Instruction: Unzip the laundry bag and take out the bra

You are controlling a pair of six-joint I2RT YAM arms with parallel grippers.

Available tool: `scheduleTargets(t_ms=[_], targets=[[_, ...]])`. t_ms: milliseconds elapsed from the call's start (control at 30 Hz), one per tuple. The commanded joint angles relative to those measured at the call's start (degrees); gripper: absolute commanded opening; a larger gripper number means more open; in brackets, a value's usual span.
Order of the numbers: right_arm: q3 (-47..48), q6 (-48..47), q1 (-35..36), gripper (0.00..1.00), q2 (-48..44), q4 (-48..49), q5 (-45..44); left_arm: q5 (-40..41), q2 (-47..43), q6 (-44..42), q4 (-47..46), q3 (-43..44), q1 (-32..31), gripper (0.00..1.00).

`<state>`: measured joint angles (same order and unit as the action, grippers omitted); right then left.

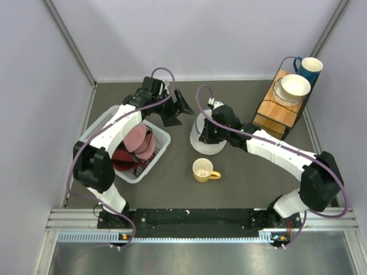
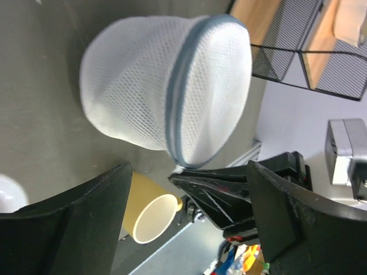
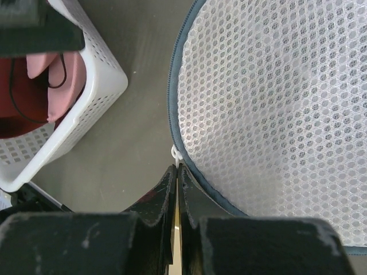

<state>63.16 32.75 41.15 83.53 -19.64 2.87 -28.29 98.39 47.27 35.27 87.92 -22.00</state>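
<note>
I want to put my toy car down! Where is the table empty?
Bare table runs along the front, between the yellow mug and the near edge, and at the back, between the laundry bag and the back wall. It is crowded mid-table: white basket, bag and mug sit close.

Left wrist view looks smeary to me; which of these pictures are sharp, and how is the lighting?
Left wrist view: the laundry bag is softly blurred, its edges smeared. Right wrist view: the mesh is crisp, but the right claw is dark and soft. Top external view: even light, faint shadows, no harsh glare.
</note>
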Motion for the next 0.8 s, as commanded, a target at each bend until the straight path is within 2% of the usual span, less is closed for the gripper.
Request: scheduleTargets(t_ms=[0,133,167,233,267,300,333,600,767], targets=[[3.2,0.47,0.34,0.0,0.5,1.44,0.46,-5.27,0.65,5.47,-9.95,-5.04,-3.21,0.84],[3.03,0.38,0.34,0.0,0.32,1.27,0.55,-6.16,5.31,6.35,-11.44,-4.25,-5.6,0.69],[2.94,0.38,0.34,0.0,-0.11,1.36,0.55,-6.33,6.89,6.61,-11.71,-3.81,-5.86,0.62],[2.24,0.12,0.16,0.0,-0.64,1.01,0.47,-7.21,7.95,6.87,-12.15,-2.85,-6.13,0.44],[1.8,0.12,-0.45,0.0,-1.25,0.92,0.64,-6.87,8.31,6.7,-12.24,-2.41,-6.13,0.23],[0.66,0.03,-0.89,0.0,-1.7,0.83,0.99,-6.25,8.4,6.44,-11.8,-1.97,-5.86,0.09],[-0.13,-0.06,-1.41,0.0,-2.48,0.74,1.17,-5.99,8.4,5.39,-11.02,-1.27,-5.69,0.0],[-9.89,-3.92,-12.13,0.0,-12.67,-2.51,1.52,-6.25,9.71,-0.24,-3.9,8.13,0.02,0.0],[-8.93,-3.58,-11.53,0.0,-11.99,-3.04,5.38,-8.53,17.42,-2.79,-1.17,18.32,0.38,0.0]])
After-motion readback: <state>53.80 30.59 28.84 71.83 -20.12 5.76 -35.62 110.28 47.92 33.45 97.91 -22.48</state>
